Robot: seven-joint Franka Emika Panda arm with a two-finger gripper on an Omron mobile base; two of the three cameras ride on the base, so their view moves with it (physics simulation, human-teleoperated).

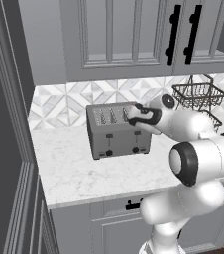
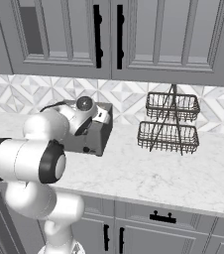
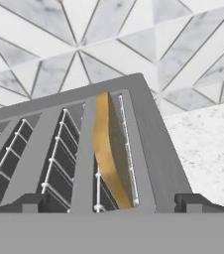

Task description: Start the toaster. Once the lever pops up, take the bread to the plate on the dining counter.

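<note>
Hand view: tan bread [image 3: 105,149] slice sits down in right slot of boxy brushed-metal toaster [image 3: 148,144], wire guides alongside. Fingers [image 3: 106,202] spread wide above it, gripping nothing. Marble surface [image 3: 208,149] right.

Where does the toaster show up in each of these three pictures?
Left base view: the toaster stands mid-frame on the countertop, its front tabs and knobs facing the camera.
Right base view: left of centre, half behind the arm.
Hand view: seen from above, a bread slice in one slot.
Shared landmark: the diamond-tiled backsplash.
</note>
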